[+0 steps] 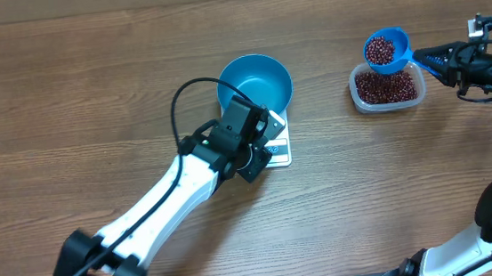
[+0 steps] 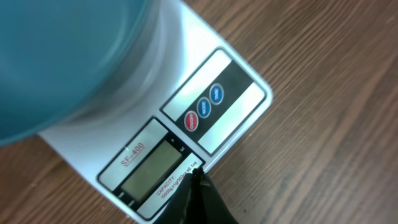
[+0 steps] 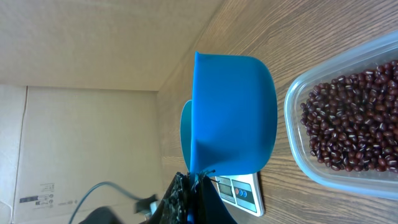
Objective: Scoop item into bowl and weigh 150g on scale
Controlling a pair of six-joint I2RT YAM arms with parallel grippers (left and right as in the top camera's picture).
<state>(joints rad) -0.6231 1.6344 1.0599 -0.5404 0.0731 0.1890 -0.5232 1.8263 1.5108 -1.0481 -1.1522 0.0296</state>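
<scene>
Transfer was judged in hand. A scoop [image 1: 388, 51] of beans [image 1: 379, 50] was held in the closed right jaws over the tub [image 1: 354, 91], right. The bowl [image 1: 254, 82] was found on the scale [image 1: 281, 148], centre. The left jaws were closed, empty, at the scale's front. A level leftward carry was judged necessary.

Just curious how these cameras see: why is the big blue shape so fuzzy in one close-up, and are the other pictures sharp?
Left wrist: the bowl seems too near the lens, so it blurs, while the scale panel is sharp. Right wrist: scoop and beans crisp. Overhead: evenly lit, everything sharp but the moving left arm.
</scene>
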